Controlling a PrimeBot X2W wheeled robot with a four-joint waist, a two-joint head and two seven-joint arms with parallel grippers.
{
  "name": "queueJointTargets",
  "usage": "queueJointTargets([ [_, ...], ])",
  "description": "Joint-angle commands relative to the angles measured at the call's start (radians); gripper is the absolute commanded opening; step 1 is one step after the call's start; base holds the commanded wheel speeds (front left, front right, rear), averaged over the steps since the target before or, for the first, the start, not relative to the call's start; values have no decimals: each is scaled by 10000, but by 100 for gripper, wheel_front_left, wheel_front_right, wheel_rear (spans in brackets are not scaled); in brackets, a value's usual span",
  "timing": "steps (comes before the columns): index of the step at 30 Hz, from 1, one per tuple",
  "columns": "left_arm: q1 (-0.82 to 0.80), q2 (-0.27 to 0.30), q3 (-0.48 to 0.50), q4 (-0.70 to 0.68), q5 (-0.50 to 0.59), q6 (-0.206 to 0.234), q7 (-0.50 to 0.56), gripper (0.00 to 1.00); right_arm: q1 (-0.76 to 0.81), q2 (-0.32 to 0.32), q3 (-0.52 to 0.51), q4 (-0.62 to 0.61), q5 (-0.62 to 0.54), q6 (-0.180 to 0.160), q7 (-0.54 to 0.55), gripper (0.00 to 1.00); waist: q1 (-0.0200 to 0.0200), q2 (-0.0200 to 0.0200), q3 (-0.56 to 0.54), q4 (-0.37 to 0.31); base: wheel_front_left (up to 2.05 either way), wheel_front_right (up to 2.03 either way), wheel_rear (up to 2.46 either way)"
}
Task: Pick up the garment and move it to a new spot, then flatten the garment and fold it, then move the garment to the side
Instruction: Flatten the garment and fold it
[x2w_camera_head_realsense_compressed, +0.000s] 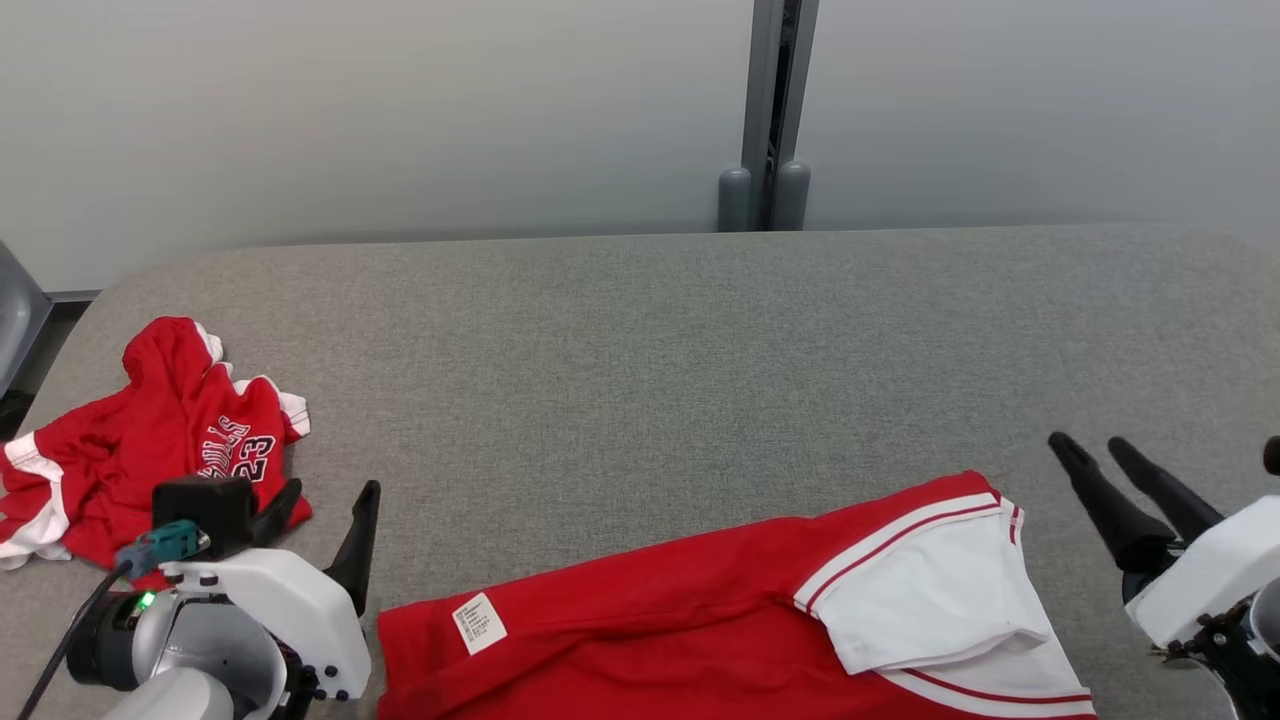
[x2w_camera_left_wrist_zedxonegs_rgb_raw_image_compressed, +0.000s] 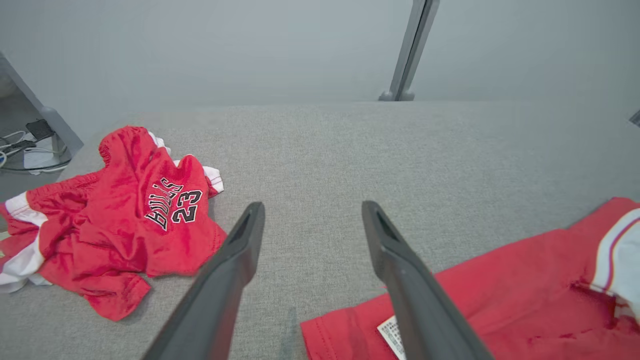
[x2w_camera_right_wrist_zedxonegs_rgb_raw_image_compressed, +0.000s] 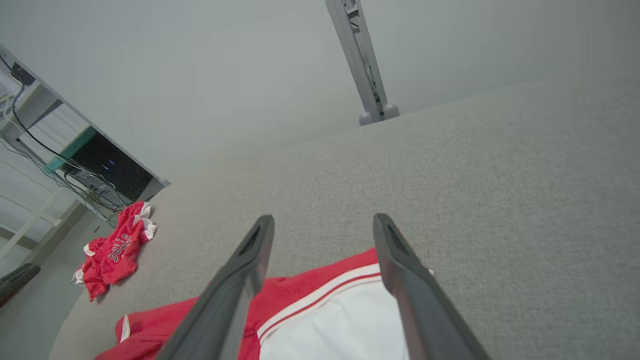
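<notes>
Faces a wide table (x2w_camera_head_realsense_compressed: 640, 330) covered in grey woven fabric, far corners rounded. Ends against pale grey wall panels (x2w_camera_head_realsense_compressed: 350, 110), split by a grey metal post (x2w_camera_head_realsense_compressed: 770, 100) with two rounded caps (x2w_camera_head_realsense_compressed: 762, 198) at its base. Shows, beyond the table's left end, a dark unit (x2w_camera_right_wrist_zedxonegs_rgb_raw_image_compressed: 112, 167) under a shelf, loose cables (x2w_camera_right_wrist_zedxonegs_rgb_raw_image_compressed: 30, 145) trailing beside it. Lit softly and evenly.

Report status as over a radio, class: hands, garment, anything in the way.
Left hand open, right hand open, both empty. Red-and-white garment lying on grey table, ungripped. Crumpled red jersey far left, clear of it.
</notes>
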Motion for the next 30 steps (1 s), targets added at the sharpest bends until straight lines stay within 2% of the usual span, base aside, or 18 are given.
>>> queueJointTargets([
  [1, 268, -116, 213, -74, 9, 130, -433, 100, 198, 178, -267, -210, -222, 1, -595, 100, 0, 0, -30, 26, 0, 0, 0],
  [6, 821, -485, 734, 2, 195, 369, -2030, 100, 578, 629, -600, -30, -1054, 1, -2086, 100, 0, 0, -46, 111, 0, 0, 0],
  [9, 1099, -826, 1092, 134, 236, 336, -3119, 100, 731, 857, -751, 273, -1422, 1, -3095, 100, 0, 0, -50, 184, 0, 0, 0],
  [14, 1470, -1262, 1511, 265, 462, 272, -3783, 100, 901, 1069, -634, 1019, -1757, 1, -4060, 100, 0, 0, -93, 229, 0, 0, 0],
  [20, 1791, -1820, 1808, 247, 1052, -79, -3939, 100, 504, 1021, -376, 3032, -1813, 1, -3997, 100, 0, 0, -107, 319, 0, 0, 0],
  [30, 1705, -2387, 2089, 593, 1655, -763, -3948, 100, -1062, 749, 316, 6563, -1455, 1, -3722, 100, 0, 0, 241, 798, 0, 0, 0],
])
